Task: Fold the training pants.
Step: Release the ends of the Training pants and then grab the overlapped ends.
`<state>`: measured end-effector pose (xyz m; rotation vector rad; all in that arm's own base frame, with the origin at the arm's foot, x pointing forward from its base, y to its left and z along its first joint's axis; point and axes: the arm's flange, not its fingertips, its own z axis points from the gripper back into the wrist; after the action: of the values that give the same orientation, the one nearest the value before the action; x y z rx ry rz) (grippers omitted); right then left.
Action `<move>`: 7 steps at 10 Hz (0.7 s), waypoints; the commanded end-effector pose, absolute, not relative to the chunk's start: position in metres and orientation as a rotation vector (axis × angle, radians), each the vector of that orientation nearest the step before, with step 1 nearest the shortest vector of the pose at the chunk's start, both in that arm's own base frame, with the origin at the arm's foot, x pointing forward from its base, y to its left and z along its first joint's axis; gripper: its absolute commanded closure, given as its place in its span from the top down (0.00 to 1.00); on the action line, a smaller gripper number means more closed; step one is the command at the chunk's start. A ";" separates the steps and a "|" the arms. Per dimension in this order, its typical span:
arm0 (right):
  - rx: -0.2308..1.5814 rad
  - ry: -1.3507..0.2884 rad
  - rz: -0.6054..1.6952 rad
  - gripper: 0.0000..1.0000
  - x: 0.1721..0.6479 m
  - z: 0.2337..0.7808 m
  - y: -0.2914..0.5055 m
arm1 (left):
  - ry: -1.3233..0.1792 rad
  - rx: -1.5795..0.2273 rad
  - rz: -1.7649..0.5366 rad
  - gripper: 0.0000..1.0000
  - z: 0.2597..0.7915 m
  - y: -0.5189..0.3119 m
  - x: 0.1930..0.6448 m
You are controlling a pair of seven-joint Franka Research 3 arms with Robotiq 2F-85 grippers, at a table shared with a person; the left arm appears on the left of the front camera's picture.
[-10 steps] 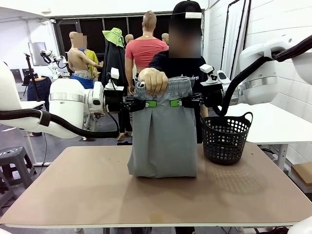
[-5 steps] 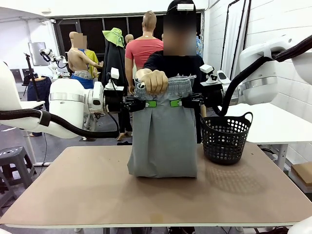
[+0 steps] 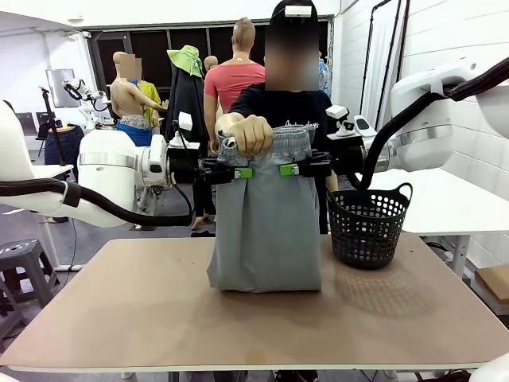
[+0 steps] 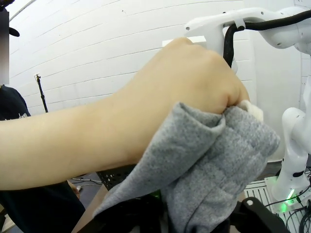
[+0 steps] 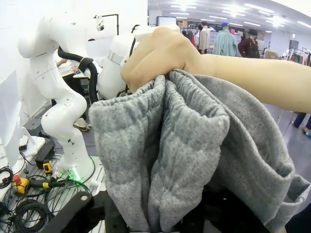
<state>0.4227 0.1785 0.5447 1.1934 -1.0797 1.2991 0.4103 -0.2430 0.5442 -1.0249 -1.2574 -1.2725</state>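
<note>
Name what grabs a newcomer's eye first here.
A person's hand holds the grey training pants up by the waistband, mid-picture, their lower end resting on the table. The left gripper and right gripper flank them below the waistband. A black mesh basket stands to their right.

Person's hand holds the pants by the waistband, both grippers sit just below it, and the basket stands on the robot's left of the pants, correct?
No: the front view shows the basket on the robot's right of the training pants. The hand at the waistband, with left gripper and right gripper just below, is as stated.
</note>
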 end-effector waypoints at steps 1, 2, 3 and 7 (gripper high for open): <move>1.225 -1.083 1.263 1.00 0.423 0.548 0.178 | -1.285 -1.024 -1.239 1.00 0.546 -0.237 0.406; 1.228 -1.078 1.261 1.00 0.424 0.547 0.178 | -1.287 -1.027 -1.230 1.00 0.546 -0.237 0.406; 1.226 -1.076 1.261 1.00 0.424 0.547 0.178 | -1.282 -1.031 -1.229 1.00 0.546 -0.237 0.405; 1.231 -1.078 1.249 1.00 0.424 0.547 0.177 | -1.273 -1.030 -1.222 1.00 0.546 -0.234 0.401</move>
<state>0.4232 0.1779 0.5452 1.2014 -1.0770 1.2839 0.4051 -0.2378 0.5438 -1.0204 -1.2637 -1.2616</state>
